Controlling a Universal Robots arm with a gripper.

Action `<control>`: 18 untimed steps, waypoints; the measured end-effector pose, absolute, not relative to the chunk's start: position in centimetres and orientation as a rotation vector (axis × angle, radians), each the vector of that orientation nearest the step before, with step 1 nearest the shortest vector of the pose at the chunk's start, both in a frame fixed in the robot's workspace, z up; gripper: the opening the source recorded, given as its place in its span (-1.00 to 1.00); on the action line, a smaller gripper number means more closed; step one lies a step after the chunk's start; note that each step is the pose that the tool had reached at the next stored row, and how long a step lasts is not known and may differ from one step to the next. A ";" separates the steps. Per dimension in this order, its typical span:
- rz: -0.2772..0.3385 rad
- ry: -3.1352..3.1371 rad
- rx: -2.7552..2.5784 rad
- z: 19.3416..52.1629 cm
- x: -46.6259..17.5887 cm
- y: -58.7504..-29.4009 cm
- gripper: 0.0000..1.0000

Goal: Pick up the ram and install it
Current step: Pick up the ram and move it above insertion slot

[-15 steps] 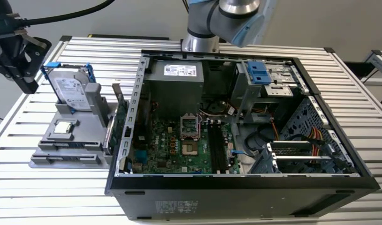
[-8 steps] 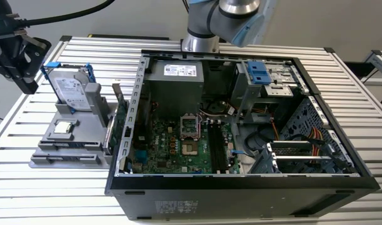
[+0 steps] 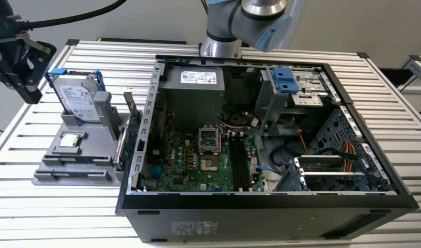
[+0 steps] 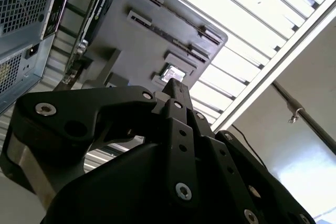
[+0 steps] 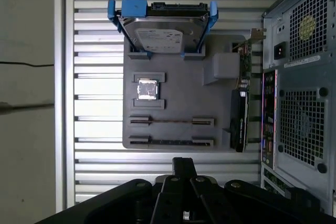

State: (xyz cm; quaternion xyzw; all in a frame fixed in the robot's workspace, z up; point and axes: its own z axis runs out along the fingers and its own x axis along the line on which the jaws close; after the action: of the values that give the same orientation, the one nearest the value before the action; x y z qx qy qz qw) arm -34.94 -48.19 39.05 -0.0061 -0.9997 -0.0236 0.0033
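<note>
Ram [image 5: 171, 141], one thin dark circuit-board stick, on edge in one grey slotted holder [image 5: 178, 103], near one silver blue-bracketed hard drive [image 5: 160, 38] and one square silver chip [image 5: 147, 89], ribbed metal desk [image 5: 97, 35], black fingers [image 5: 184, 165] pressed together, clear of holder

Exterior view: set high and off the arm, looking down at a slant over the slatted tabletop [image 3: 93, 51]. It stands far enough back to take in the whole open computer case [image 3: 265, 217] mid-frame, with the grey tray [image 3: 48, 178] on the exterior view's left and the tool [image 3: 20, 67] above it.
First wrist view: rides above the tool and faces straight down from well above, so the entire tray and the case's rear panel fit in.
Second wrist view: sits close behind the tool, steeply tilted, looking along its black body to the tray and the tabletop's edge.
Shared by all three: tray, case, processor chip [image 5: 147, 89].
Shared by exterior and first wrist view: hard drive [image 5: 165, 35].
</note>
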 end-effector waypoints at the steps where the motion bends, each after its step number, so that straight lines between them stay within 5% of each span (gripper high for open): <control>1: -0.074 -3.134 -0.014 39.1 -34.9 -48.2 -1.00; 18: -0.074 -3.133 0.027 39.0 -34.9 -48.2 -1.00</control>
State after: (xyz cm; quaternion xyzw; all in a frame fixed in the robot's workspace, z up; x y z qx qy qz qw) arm -34.94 -48.20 39.05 0.0087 -0.9997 -0.0236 0.0037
